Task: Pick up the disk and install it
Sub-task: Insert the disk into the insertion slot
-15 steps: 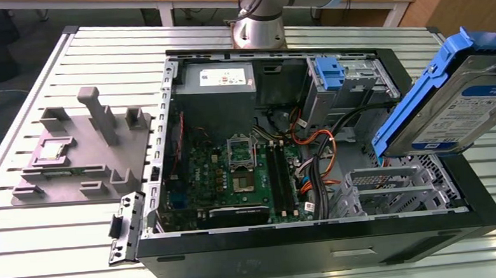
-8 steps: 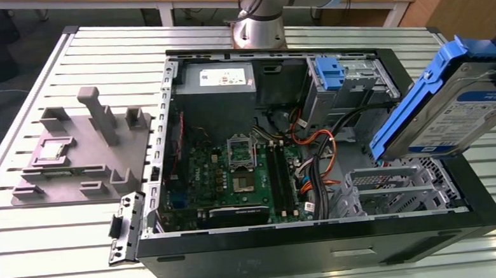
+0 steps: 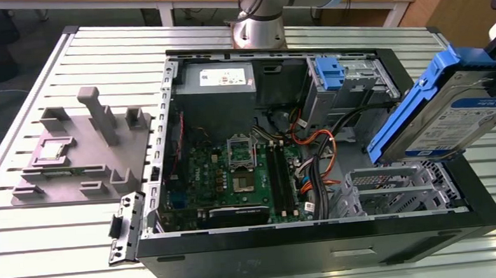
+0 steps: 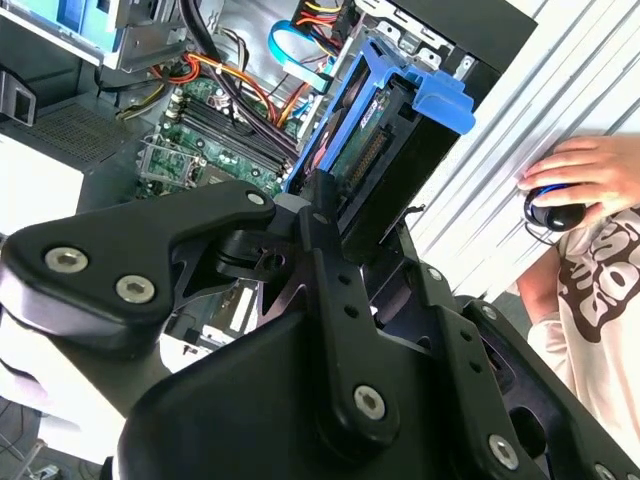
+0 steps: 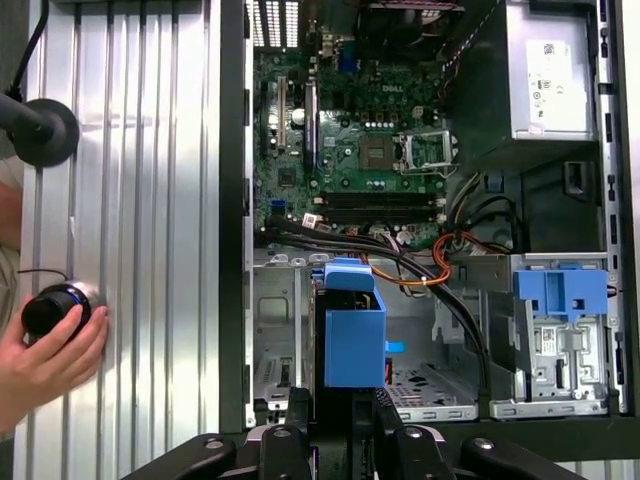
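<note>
hand [image 5: 342,408] grips disk [image 3: 424,104], label [image 3: 476,124] cropped

The silver disk [image 3: 447,112], blue-framed with a white-and-blue label, hangs steeply tilted above the case [image 3: 322,250].

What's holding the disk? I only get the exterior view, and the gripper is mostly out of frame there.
Observer: The gripper is shut on the disk, clamping its flat faces.
Operator: What's under it?
Observer: In the first wrist view the disk sits over the metal cage in a corner of the case, beside the blue-handled bay.
Operator: Anyone close?
Observer: Yes, a person's hand rests on a round black controller on the slatted table beside the case.
</note>
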Available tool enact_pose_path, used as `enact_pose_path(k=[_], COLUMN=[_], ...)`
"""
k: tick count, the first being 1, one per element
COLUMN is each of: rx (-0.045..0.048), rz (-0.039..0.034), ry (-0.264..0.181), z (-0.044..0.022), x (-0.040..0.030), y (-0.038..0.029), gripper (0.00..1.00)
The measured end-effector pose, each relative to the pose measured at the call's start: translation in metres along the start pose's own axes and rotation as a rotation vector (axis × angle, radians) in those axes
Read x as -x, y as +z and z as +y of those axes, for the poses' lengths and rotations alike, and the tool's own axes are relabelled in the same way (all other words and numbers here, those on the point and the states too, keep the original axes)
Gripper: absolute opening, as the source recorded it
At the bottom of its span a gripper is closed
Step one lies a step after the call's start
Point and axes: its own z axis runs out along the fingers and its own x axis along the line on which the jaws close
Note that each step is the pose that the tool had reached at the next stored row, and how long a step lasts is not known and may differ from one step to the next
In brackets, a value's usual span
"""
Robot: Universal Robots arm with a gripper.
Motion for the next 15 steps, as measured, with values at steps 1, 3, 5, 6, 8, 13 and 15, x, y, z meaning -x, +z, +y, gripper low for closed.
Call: enact_pose_path(k=[1,3,5,6,8,13,15], rx=[0.0000,0.0000,0.0000,0.0000,0.0000,0.0000,0.0000], rz=[0.0001,0.0002,0.0000,0.0001,0.0001,0.0001,0.0001], ry=[0.000,0.000,0.000,0.000,0.000,0.000,0.000], z=[0.0000,0.0000,-0.0001,-0.0001,-0.0002,-0.0004,-0.0005], x=[0.0000,0.0000,-0.0001,-0.0001,-0.0002,-0.0005,-0.0006], y=[0.0000,0.0002,0.0012,0.0016,0.0029,0.0067,0.0083], gripper=[0.35,0.35,0.35,0.35,0.35,0.35,0.35])
